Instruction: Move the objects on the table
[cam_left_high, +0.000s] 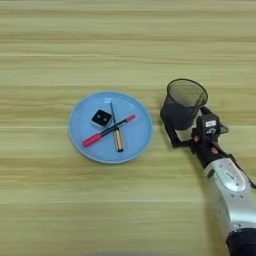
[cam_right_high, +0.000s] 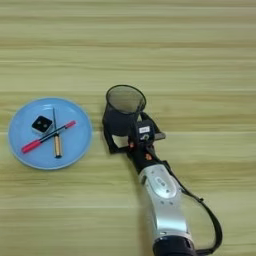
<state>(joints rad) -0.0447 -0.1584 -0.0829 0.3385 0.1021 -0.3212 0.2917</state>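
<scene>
In the left eye view the claw sits around the black mesh cup, one black finger curving along the cup's lower left wall and the wrist block against its right side; it is open around the cup, which stands upright with its open mouth up, toward the right side of the desk. To the cup's left, well apart, lies a blue plate near the desk's middle. On the plate are a small black block with a white rim, a pen with red ends lying slantwise, and a second thin stick with a gold end crossing it.

In the right eye view the plate falls near the left edge and the cup nearer the middle, with the silver forearm rising from the bottom edge. The finger again hugs the cup's lower wall.

By my reading the cup is light and stiff, though thin mesh may dent under a hard squeeze; a hold low on the wall or over the rim suits it.
</scene>
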